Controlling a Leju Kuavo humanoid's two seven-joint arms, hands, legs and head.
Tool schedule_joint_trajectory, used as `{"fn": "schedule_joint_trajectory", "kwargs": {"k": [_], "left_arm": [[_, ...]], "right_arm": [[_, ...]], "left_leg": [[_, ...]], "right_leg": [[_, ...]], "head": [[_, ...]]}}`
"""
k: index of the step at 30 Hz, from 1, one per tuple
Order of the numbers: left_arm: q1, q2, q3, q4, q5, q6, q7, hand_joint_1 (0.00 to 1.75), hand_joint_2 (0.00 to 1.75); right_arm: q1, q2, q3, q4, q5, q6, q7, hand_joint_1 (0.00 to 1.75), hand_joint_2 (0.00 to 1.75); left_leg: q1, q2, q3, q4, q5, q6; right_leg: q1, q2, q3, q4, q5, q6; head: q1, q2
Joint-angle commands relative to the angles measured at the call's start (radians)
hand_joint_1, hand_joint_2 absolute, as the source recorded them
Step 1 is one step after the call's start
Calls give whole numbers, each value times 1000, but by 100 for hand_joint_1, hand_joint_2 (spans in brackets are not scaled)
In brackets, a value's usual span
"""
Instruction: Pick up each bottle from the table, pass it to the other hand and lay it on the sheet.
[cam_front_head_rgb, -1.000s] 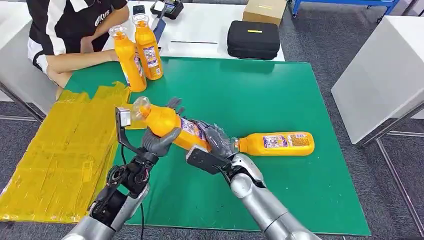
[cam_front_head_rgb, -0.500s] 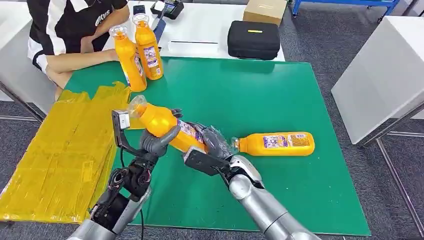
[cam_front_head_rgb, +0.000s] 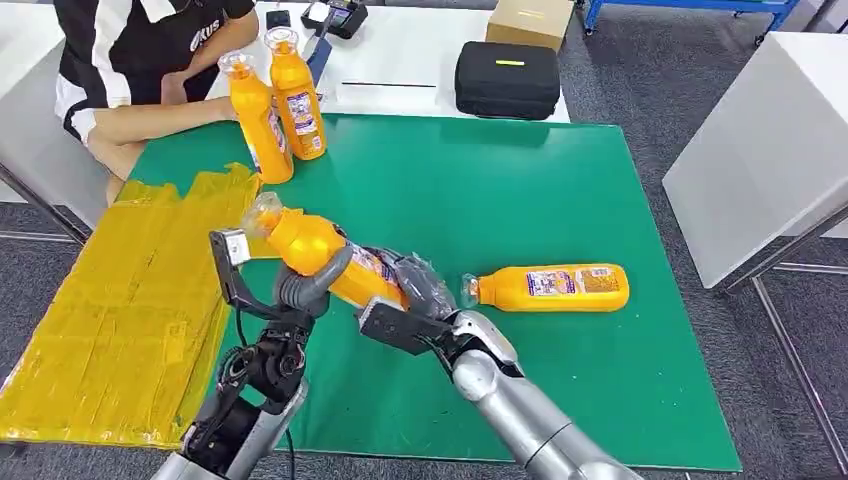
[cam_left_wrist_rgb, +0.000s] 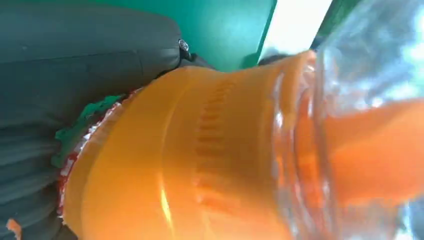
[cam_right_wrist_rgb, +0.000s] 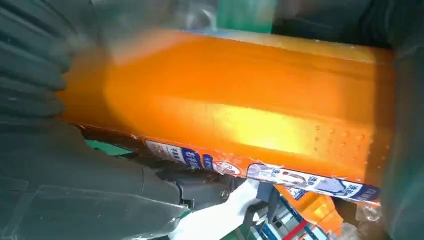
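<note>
Since the earlier frames the held bottle and both hands have drifted toward the yellow sheet, cap end now just over its edge. Handover in progress: left hand wraps the bottle's shoulder, right hand grasps the label end. Risk: if the right lets go before the left has a firm hold, the smooth bottle may tip or slide out onto the green mat. Another bottle lies on the mat, well away from the sheet.
</note>
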Motion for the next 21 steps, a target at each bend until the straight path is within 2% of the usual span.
{"fn": "schedule_joint_trajectory", "kwargs": {"k": [1,3,5,7,9,10,12,13,16,18,21], "left_arm": [[-54,68,149,-54,-313,295,-201,175,175],[-64,68,187,-54,-425,392,-258,175,175],[-83,80,205,-29,-522,467,-283,175,175],[-99,90,207,9,-577,475,-286,175,175],[-108,97,207,33,-598,471,-282,175,175],[-122,112,179,72,-655,482,-269,175,175],[-195,168,62,233,-966,528,-91,175,175],[-245,189,3,336,-1184,532,40,175,175],[-263,190,1,368,-1229,523,53,175,175],[-324,217,-110,486,-1551,535,273,175,175],[-361,240,-129,584,-1862,331,449,175,175]], "right_arm": [[139,-110,-34,-402,-6,-87,0,0,175],[198,-133,-84,-510,-9,-102,9,0,175],[246,-144,-125,-585,-10,-120,14,0,175],[270,-143,-147,-625,-7,-128,14,0,175],[280,-143,-158,-642,-3,-136,15,0,175],[286,-138,-166,-649,2,-145,17,0,175],[319,-133,-212,-703,4,-180,19,0,175],[340,-137,-239,-741,3,-191,21,0,175],[351,-143,-254,-761,-2,-191,21,0,175],[364,-143,-275,-780,12,-205,27,0,175],[364,-153,-302,-788,29,-222,25,0,175]], "left_leg": [[1,-2,2,0,-2,0],[1,1,3,0,-2,0],[1,-5,4,1,-2,0],[2,-6,6,2,-4,1],[1,-2,3,0,-2,1],[1,-2,6,1,-4,1],[0,-4,2,0,-1,0],[0,-6,6,0,-3,1],[0,-6,5,0,-1,1],[0,-3,3,0,-1,1],[0,-2,7,0,-3,1]], "right_leg": [[1,-1,3,0,-2,-4],[2,0,2,0,-2,-4],[1,-4,3,1,-4,-5],[2,-7,6,2,-6,-6],[0,-4,3,0,-3,-5],[1,-3,6,1,-5,-7],[0,-5,3,0,-3,-5],[0,-7,7,1,-5,-8],[1,-7,5,1,-4,-7],[1,-4,3,0,-2,-5],[1,-2,5,1,-3,-8]], "head": [[1,0],[-1,0],[-1,0],[0,0],[0,0],[0,0],[0,0],[0,0],[0,0],[0,0],[0,0]]}}
